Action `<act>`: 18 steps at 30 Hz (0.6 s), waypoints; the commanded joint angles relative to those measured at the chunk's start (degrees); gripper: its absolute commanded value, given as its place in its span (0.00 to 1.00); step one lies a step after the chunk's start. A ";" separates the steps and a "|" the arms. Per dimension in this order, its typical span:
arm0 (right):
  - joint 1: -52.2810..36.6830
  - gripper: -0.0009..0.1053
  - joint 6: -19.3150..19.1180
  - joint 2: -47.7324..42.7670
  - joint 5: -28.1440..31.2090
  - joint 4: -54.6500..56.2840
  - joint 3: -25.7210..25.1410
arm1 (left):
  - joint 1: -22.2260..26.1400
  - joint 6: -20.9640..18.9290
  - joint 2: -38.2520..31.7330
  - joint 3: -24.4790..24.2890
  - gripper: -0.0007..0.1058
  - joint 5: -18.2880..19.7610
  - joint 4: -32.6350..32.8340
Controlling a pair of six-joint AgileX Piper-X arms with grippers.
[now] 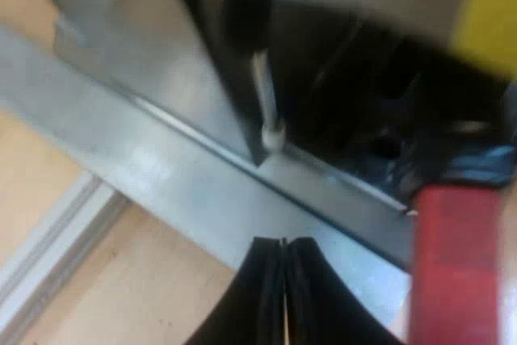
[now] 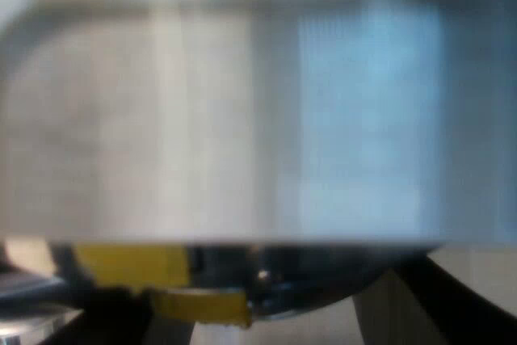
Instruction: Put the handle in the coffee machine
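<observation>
We looked closely at the front of the espresso machine (image 1: 161, 62), where a dark recess held a thin pale wand (image 1: 265, 98) reaching down close to the metal ledge (image 1: 186, 175) at the machine's foot. The ledge stood on the wooden table (image 1: 48, 183). The handle (image 1: 452, 264) showed its red end near that front, beside the recess; we could not tell whether it was locked in. Our left gripper (image 1: 283, 252) hovered over the ledge near the red end, pressed together and pinching nothing. Our right gripper (image 2: 279, 313) sat close against a brushed metal wall (image 2: 242, 135) with a yellow patch (image 2: 133, 264) beneath; whether it was spread or pinching we could not tell
</observation>
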 commanded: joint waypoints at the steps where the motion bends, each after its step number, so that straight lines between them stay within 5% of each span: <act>1: 0.02 0.46 0.16 -1.91 0.44 -4.76 -0.80 | -0.25 -0.67 1.67 -0.32 0.01 -1.01 -0.43; 12: 0.02 0.46 -0.26 -1.91 0.55 -4.76 -0.80 | -4.79 0.07 4.67 -0.32 0.01 -5.11 -0.09; 18: 0.02 0.46 -2.13 -1.91 0.55 -4.76 -0.80 | -7.13 0.07 4.53 -0.32 0.01 -4.86 5.32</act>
